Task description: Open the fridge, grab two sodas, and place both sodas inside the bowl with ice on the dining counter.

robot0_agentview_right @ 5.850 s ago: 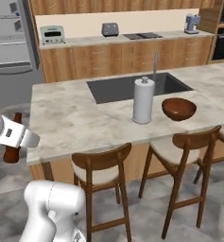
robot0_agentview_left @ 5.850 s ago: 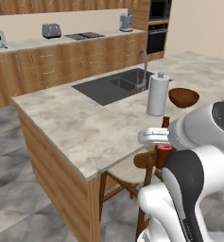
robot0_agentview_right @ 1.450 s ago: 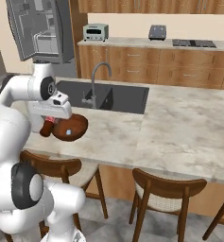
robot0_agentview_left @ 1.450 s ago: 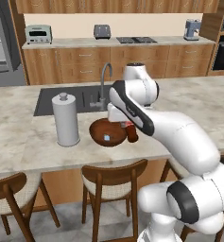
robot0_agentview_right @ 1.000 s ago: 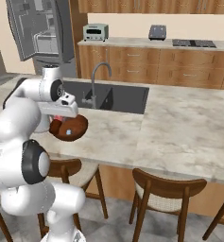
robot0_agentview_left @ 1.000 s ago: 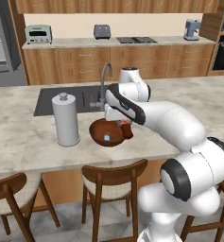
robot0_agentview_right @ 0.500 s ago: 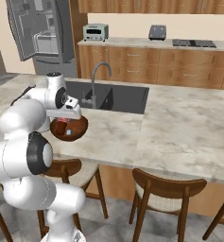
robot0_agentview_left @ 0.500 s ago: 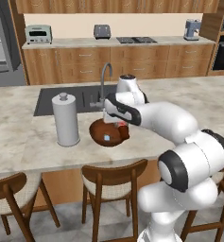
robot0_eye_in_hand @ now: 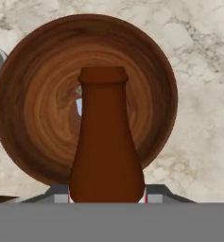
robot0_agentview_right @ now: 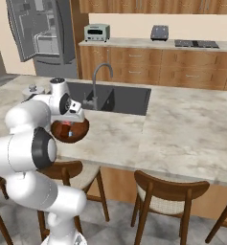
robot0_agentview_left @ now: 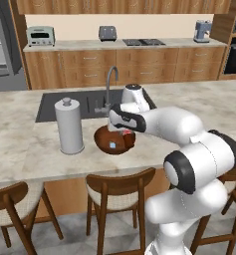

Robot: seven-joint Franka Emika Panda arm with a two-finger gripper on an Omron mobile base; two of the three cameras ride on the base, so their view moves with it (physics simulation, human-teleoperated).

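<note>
a white robot arm reaches over a long beige marbled desk (robot0_agentview_left: 20,149) and holds its claw (robot0_agentview_left: 123,133) right above a round reddish-brown wooden bowl (robot0_agentview_left: 114,140). the claw is closed around a dark brown bottle (robot0_eye_in_hand: 106,142) with a red label, gripping it around the middle so that the neck and mouth point roughly sideways over the bowl. seen from the hand, the bottle's long axis runs across the claw, and its mouth lines up with the bowl's centre, which suggests the arm is positioned to lower or drop the bottle inside. a small blue patch, likely the ice, lies in the bowl (robot0_agentview_left: 112,145). a paper towel roll (robot0_agentview_left: 69,127) stands upright just beside the bowl, with a dark sink (robot0_agentview_left: 89,102) and grey tap (robot0_agentview_left: 109,84) behind. in the background, the grey fridge (robot0_agentview_right: 43,33) stands with a door open.
</note>
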